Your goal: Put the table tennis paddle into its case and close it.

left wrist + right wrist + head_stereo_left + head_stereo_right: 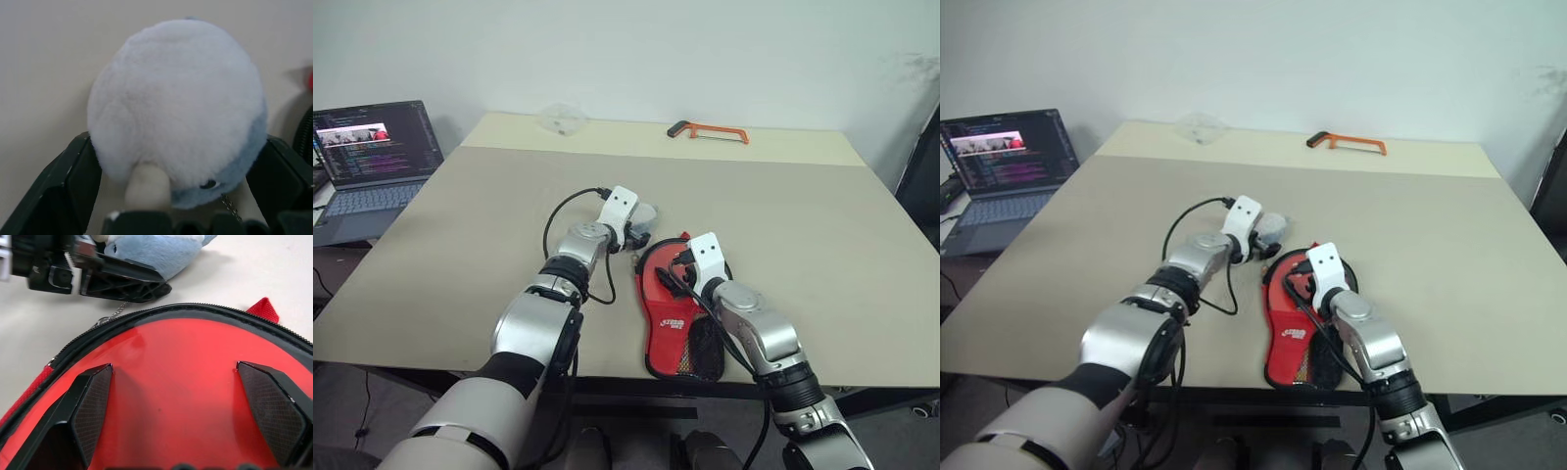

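Two arms reach over the tabletop (783,225), both near its front edge. Nearest lies the case (671,328), red face up, its narrow mesh end toward the robot and its round end farther in. At that round end the zipper trim stands apart and the case's own smooth red cover shows inside it; the paddle cannot be seen.

The right tool (186,406) sits over this round end with its jaws wide, one finger on each side of the red face, gripping nothing; whether the tips rest on the cover cannot be told.

Just beyond, beside the case's rim, the left tool (176,196) has its jaws spread around a plush toy (181,103), white and pale blue with a small chain. The fingers stand close on both sides, but a firm grip cannot be confirmed.

As a judgement, the paddle seems mostly in, while the closing is not yet done: the zipper is open around the round end, and the toy is crowding that edge.

Farther back, a hacksaw (709,131) and a clear wrapper (562,118) lie well apart. A laptop (374,157) sits off the left side.
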Controlling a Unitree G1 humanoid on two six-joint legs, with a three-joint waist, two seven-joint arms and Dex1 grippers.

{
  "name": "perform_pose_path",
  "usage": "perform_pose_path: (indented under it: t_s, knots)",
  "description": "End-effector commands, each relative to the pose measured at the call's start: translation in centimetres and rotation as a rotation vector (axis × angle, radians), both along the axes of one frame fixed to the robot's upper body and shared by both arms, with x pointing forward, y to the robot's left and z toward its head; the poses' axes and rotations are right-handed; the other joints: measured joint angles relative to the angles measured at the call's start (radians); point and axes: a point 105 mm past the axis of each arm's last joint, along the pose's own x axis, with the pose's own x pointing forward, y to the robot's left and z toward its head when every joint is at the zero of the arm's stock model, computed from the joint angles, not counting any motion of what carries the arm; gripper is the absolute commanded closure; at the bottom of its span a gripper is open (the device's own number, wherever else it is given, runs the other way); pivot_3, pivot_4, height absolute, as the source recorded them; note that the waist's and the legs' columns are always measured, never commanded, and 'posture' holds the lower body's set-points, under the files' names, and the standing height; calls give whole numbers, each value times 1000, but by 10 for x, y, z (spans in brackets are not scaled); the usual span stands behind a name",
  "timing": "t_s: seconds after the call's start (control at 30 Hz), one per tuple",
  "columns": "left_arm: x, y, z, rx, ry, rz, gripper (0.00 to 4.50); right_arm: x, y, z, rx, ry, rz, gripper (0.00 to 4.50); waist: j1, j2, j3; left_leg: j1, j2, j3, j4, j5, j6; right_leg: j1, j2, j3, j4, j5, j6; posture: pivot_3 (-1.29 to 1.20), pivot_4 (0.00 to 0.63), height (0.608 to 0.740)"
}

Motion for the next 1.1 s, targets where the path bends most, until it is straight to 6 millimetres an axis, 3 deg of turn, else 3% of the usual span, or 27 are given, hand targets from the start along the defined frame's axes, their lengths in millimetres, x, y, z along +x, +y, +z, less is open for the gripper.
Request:
perform_pose_path:
  t_s: [0.03,0.23,0.33,0.5,0.77,0.97,1.1]
  knots:
    - [8,-12,28,-18,-92,14,1284,-5,-1,-4,-6,24,4,0,0,0,0,0,0,0,0,0,0,0,0,0,0,0,0,0,150,740]
    - [14,-17,48,66,-184,45,3404,-20,8,-20,-47,124,68,0,0,0,0,0,0,0,0,0,0,0,0,0,0,0,0,0,150,740]
    - [16,-22,61,149,-254,38,3945,-25,12,-25,-68,145,82,0,0,0,0,1,0,0,0,0,0,0,0,0,0,0,0,0,150,740]
    - [19,-32,81,375,-424,27,3953,-33,22,-22,-70,139,122,0,0,0,0,1,0,0,1,0,-1,1,0,0,0,0,4,0,150,740]
    - [13,-62,95,671,-661,-42,3953,-52,33,-22,-68,156,177,0,0,0,0,1,0,1,2,0,-1,1,0,1,0,0,6,0,150,740]
    - [4,-89,107,715,-821,-75,3953,-59,35,-22,-71,161,185,0,0,0,0,1,0,1,1,0,-1,0,0,1,0,-1,6,0,150,740]
    - [-5,-112,94,666,-801,-189,3953,-58,34,-23,-74,167,183,0,1,0,0,1,0,1,2,0,-1,0,0,1,0,0,7,0,150,740]
